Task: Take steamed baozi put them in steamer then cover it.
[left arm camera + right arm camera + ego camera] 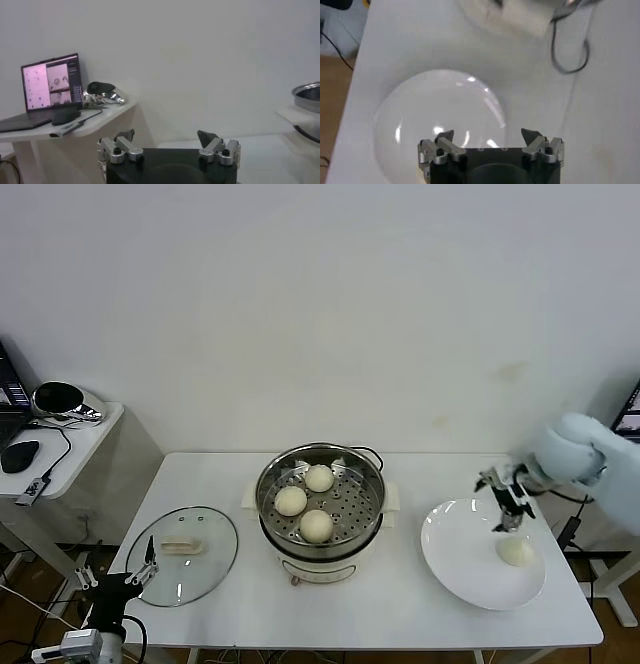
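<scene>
Steel steamer (320, 504) mid-tabletop holds three baozi (304, 503); the fourth bun (516, 551) sits on the white plate (460, 564). Right gripper (510, 509) hovers just above it, jaws apart, empty. Left gripper (140, 569) waits low, jaws apart, beside the glass cover (183, 555) lying flat. One bun and the covering remain.
</scene>
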### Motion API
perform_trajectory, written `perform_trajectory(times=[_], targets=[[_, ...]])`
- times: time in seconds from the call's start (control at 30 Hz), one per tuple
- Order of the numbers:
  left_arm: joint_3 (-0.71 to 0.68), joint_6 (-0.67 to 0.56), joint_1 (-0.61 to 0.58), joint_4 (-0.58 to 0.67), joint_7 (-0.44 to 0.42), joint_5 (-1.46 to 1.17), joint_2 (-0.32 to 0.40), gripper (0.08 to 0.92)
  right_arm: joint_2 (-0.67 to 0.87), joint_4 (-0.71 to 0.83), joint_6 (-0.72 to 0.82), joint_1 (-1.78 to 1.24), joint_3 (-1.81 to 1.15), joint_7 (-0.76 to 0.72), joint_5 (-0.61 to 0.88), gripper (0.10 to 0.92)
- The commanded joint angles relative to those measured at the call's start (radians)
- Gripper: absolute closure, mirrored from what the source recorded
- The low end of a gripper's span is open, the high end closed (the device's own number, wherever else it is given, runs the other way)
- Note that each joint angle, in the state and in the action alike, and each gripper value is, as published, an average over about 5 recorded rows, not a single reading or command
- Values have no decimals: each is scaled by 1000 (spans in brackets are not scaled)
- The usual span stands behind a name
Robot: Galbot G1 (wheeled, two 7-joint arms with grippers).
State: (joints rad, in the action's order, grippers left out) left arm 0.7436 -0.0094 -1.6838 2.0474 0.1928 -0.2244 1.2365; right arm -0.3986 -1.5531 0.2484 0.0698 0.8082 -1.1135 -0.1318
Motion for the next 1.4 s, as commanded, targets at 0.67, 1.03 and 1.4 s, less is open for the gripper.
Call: perform_trajectory(times=[0.67, 1.03, 1.4], targets=[[20, -6, -16, 4, -3, -1, 3, 177, -98, 270, -51, -516, -445, 51, -266, 203], [22, -8, -15, 1, -3, 5, 4, 177, -156, 304, -49, -500, -447, 69, -277, 203], [18, -12, -13, 0, -2, 20, 7, 177, -165, 308, -45, -484, -442, 73, -277, 289]])
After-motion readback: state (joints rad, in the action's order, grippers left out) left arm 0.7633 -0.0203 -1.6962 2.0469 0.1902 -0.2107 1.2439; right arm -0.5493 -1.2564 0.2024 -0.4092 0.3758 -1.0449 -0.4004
